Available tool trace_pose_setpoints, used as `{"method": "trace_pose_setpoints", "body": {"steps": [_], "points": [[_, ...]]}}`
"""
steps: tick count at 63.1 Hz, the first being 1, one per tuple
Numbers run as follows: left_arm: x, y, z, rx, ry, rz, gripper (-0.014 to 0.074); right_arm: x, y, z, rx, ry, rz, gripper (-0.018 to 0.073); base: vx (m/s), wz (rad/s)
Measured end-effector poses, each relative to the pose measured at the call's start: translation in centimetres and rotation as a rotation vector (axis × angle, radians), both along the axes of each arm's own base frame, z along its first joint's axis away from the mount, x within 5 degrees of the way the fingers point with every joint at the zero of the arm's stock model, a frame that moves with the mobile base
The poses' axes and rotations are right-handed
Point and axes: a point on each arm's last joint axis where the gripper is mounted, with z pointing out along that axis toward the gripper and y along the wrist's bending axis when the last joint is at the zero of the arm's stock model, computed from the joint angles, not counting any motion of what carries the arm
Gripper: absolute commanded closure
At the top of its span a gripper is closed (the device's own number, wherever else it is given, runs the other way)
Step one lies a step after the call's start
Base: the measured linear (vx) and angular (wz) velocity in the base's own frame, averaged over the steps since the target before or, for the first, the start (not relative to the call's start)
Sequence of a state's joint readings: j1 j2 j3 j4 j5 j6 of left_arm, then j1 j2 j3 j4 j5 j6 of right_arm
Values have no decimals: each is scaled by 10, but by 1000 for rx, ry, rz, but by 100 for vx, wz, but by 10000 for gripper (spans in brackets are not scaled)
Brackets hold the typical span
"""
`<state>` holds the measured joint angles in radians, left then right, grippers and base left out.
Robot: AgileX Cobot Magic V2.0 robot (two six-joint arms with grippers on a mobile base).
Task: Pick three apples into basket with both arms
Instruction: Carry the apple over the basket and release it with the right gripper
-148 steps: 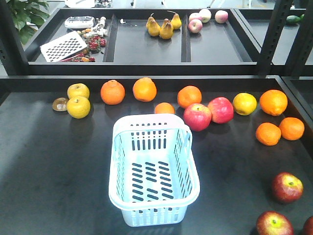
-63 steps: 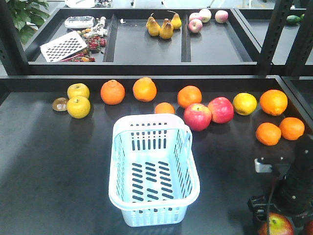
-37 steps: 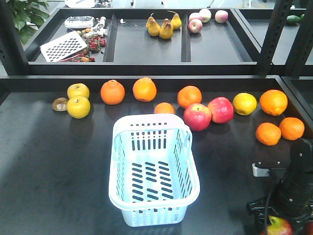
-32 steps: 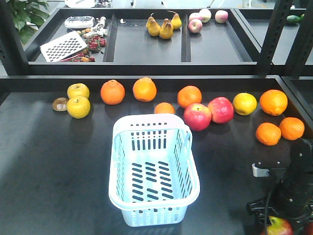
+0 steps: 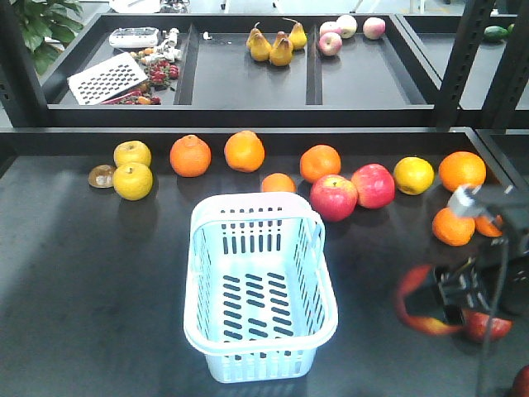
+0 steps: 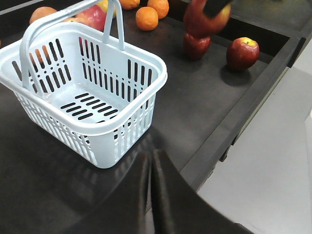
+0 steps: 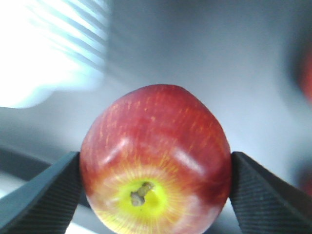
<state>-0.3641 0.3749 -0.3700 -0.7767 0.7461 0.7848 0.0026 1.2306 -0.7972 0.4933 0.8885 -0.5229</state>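
Apple [image 7: 156, 161] is clamped in the right gripper [image 7: 155, 187], a finger [image 7: 39, 195] on each side, stem end facing my wrist cam, held above the bench [image 5: 99, 273]. Second apple [image 6: 196, 45] sits nearly underneath that gripper, third apple [image 6: 242, 52] just beside. Basket [image 5: 256, 203] is off to that gripper's left, empty. Left gripper [image 6: 150, 190] is closed on nothing, with the basket right ahead of it.

The basket [image 5: 258, 240] is pale blue w/ slotted walls, upright, handle raised. My right pincer [image 7: 156, 192] clamps 1st apple [image 7: 156, 141], dark red w/ yellow-green round the stem, stem toward cam, held up right of basket. 2nd apple [image 6: 196, 45] lies just under it. 3rd apple [image 6: 242, 52] lies farther from basket, apart.
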Motion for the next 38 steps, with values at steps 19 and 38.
{"method": "trace_pose_setpoints", "body": {"steps": [19, 38], "points": [[0, 0, 0, 0, 0, 0, 603, -6, 53, 22, 291, -140, 163, 558, 0, 0], [0, 0, 0, 0, 0, 0, 603, 31, 132, -31, 189, -141, 280, 370, 0, 0]]}}
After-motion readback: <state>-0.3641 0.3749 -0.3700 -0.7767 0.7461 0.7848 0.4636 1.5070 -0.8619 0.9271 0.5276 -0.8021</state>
